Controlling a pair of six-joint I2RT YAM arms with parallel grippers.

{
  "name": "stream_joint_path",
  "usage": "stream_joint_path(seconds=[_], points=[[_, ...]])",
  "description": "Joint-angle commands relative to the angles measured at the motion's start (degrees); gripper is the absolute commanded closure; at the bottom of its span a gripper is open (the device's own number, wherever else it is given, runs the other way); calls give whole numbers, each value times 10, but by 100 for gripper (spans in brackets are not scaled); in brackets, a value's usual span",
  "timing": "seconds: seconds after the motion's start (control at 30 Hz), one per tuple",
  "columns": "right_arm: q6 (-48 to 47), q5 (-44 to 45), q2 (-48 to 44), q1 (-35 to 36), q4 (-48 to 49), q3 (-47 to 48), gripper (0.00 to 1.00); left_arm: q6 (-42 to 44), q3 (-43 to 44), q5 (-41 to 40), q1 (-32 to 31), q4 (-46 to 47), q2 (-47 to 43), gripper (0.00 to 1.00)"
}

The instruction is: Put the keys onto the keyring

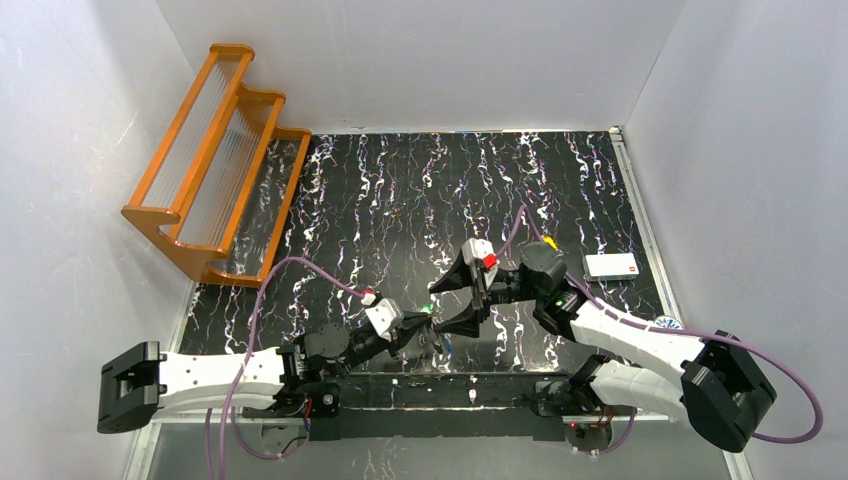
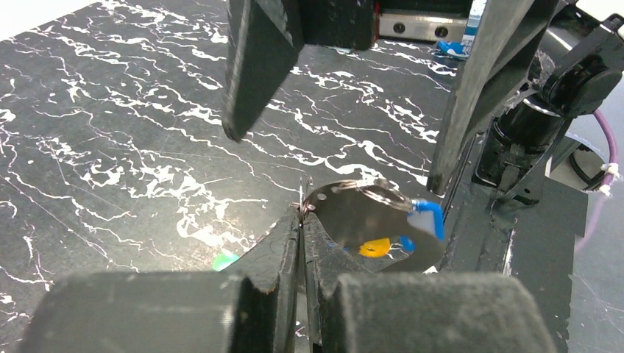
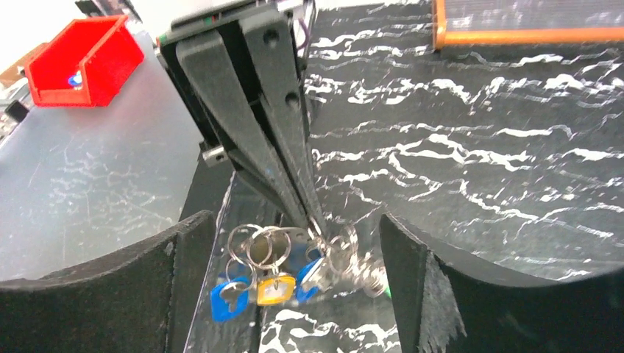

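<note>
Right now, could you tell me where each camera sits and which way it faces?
Top external: above and behind the arms, looking down at the table; both arms show.
Left wrist: on the left arm, facing along its own shut jaws, which pinch the keyring; the open right jaws stand opposite.
Right wrist: on the right arm, facing the left jaws between its own open jaws.
Shared: both wrist views show the keyring with the blue key and yellow key.
</note>
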Motion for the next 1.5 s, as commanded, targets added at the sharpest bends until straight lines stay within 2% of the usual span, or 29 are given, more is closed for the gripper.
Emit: stream_joint_path(seconds=[0.0,0.07,0.23,0.43,0.53,0.7,0.9,1.03,1.17,1.33,1.47], points=[[14,11,-4,1,-5,56,7,5,14,-30,1,4,-24,100],[22,28,-3,0,-6,64,2,6,12,-33,1,0,-29,100],[48,99,3,-1,-12,77,1,12,13,-35,1,-21,-33,100],[60,88,-1,-2,-52,92,1,13,19,-32,1,-34,-34,100],[63,109,-17,-2,-62,79,1,28,22,-39,1,-45,-38,100],[98,199,-23,-2,-98,72,1,50,23,-58,1,-69,-48,100],[192,310,-2,-3,-136,65,1,44,13,-56,1,-72,-33,100],[272,387,12,-6,-163,59,1,40,-1,-56,1,-59,-5,100],[311,427,37,-16,-215,71,1,35,-19,-61,1,-24,14,100],[324,406,84,-39,-260,91,1,-11,-43,-76,1,27,51,100],[334,345,114,-65,-268,95,1,-37,-51,-70,1,77,91,100]])
